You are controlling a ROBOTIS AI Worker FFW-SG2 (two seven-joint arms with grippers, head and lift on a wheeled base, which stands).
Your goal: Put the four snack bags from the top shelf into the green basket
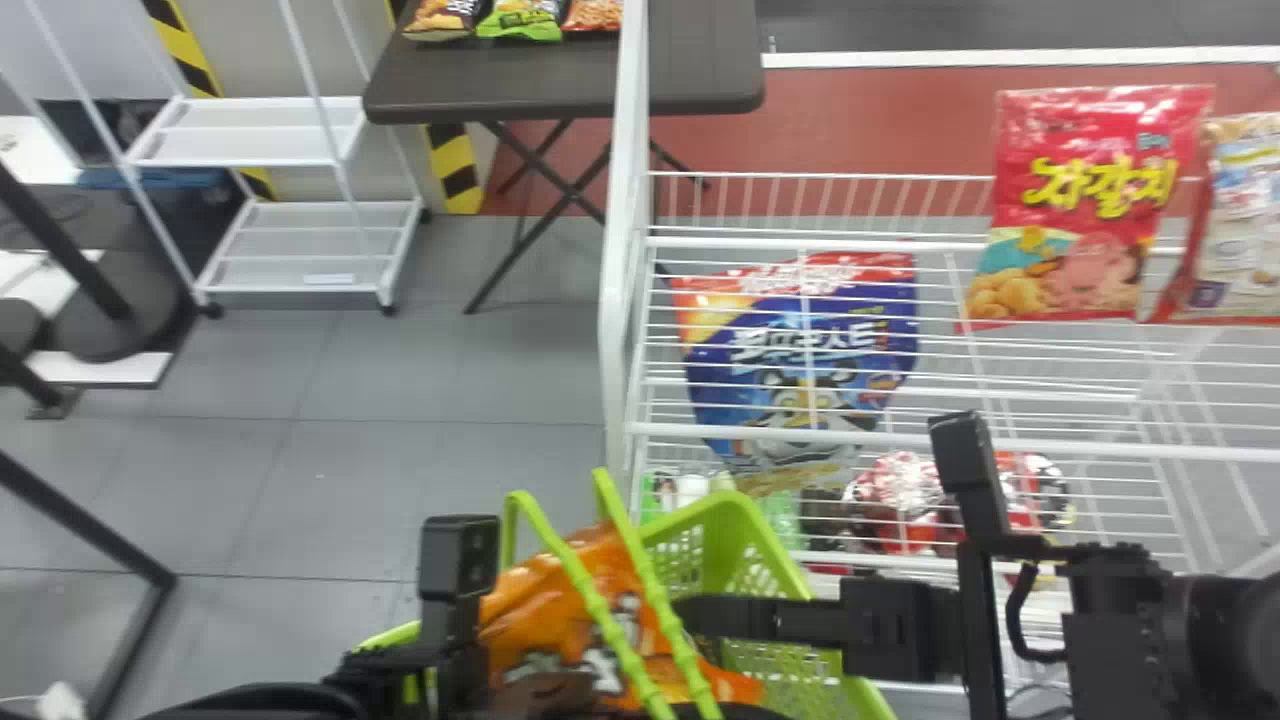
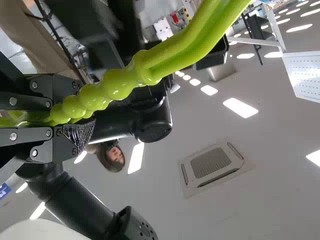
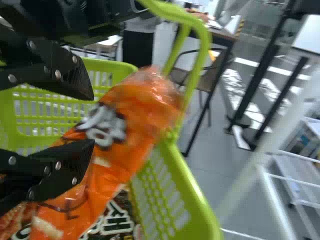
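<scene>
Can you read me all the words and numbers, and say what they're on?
"자갈치": red bag.
Partly covered, so I'm not sure: blue bag, dark bag.
Too blurred: orange bag.
Too small or blurred: pale bag, three far bags, cart label, blue sign.

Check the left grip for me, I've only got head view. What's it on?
Observer: Left wrist view shows the left gripper shut on the basket's green handles.
Operator: And the right, open or shut?
Observer: Open. Right wrist view has the right gripper with its two fingers well apart, by the orange bag.
Operator: Anything under that bag?
Observer: Yes, a dark packet with white lettering, inside the basket.
</scene>
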